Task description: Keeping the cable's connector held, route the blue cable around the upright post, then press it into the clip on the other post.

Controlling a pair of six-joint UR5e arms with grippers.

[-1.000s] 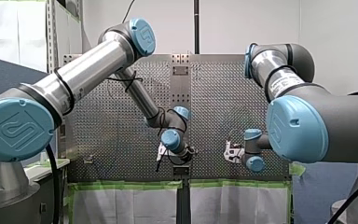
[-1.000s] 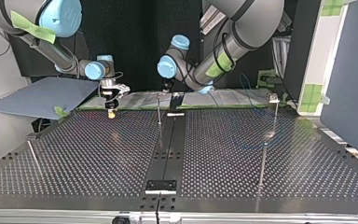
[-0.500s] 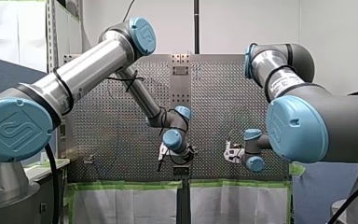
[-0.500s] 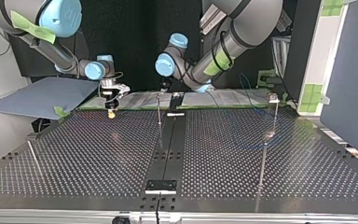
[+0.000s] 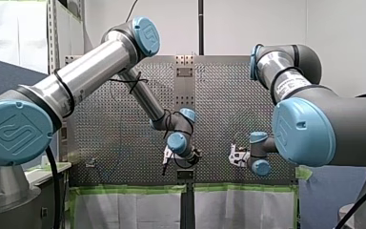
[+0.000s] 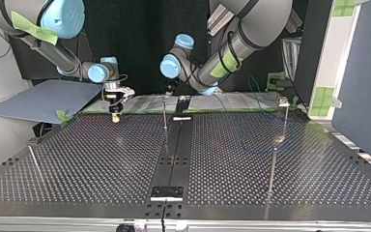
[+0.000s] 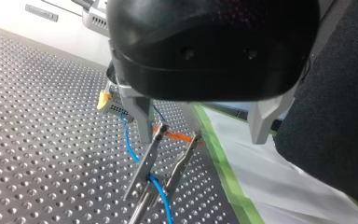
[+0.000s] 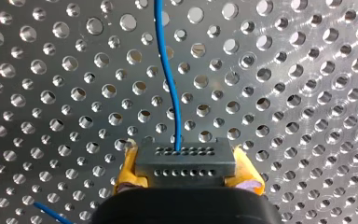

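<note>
My right gripper (image 8: 185, 173) is shut with its yellow pads on the grey connector (image 8: 185, 161), just above the perforated table (image 8: 284, 93). The blue cable (image 8: 173, 107) leaves the connector and runs ahead of it. In the left wrist view, a forked metal clip (image 7: 165, 158) with an orange piece tops a thin post, and the blue cable (image 7: 127, 135) passes between its two prongs low down. My left gripper (image 7: 201, 140) hangs open just above that clip, holding nothing. In the top view my left gripper (image 6: 170, 89) is over the middle post (image 6: 164, 116), with my right gripper (image 6: 115, 115) to its left.
At the top view's right stands a clip-topped post; a faint loop of cable lies near it. Another post (image 6: 35, 163) leans at the left. A black rail (image 6: 174, 150) runs down the table's middle. Green tape edges the far side.
My left arm's wrist has shifted slightly toward the top view's left, above the middle post. My right arm and the connector have not moved.
</note>
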